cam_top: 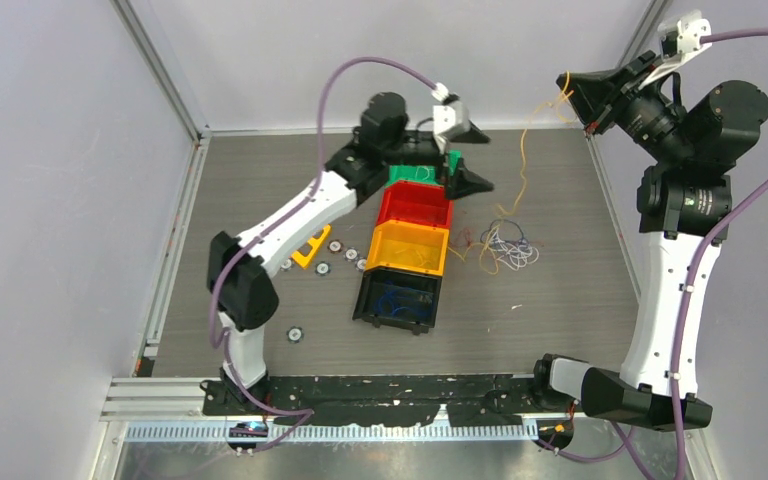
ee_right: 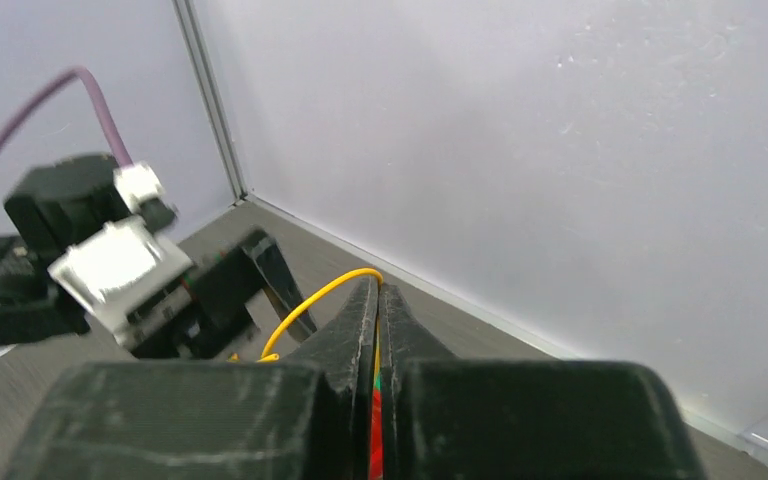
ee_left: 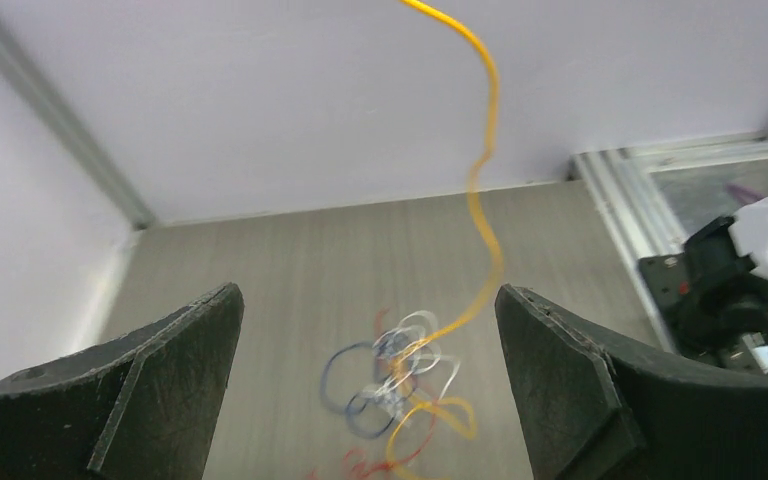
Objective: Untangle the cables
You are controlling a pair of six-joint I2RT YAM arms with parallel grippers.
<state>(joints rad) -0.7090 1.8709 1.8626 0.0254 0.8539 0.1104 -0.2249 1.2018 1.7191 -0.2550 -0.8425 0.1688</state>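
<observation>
A tangle of thin cables [cam_top: 506, 245], white, blue, red and yellow, lies on the table right of the bins; it also shows in the left wrist view [ee_left: 405, 385]. A yellow cable [cam_top: 526, 150] rises from the tangle to my right gripper [cam_top: 572, 95], which is raised at the back right and shut on its top end [ee_right: 320, 295]. The strand hangs loosely curved [ee_left: 482, 180]. My left gripper [cam_top: 465, 168] is open and empty, held above the green bin, left of the strand and facing the tangle.
A row of bins runs down the middle: green [cam_top: 418, 175], red [cam_top: 415, 205], yellow [cam_top: 407, 248], black [cam_top: 397, 298]. A yellow bracket [cam_top: 310, 248] and several small round parts [cam_top: 295, 334] lie left of them. Walls close the back and sides.
</observation>
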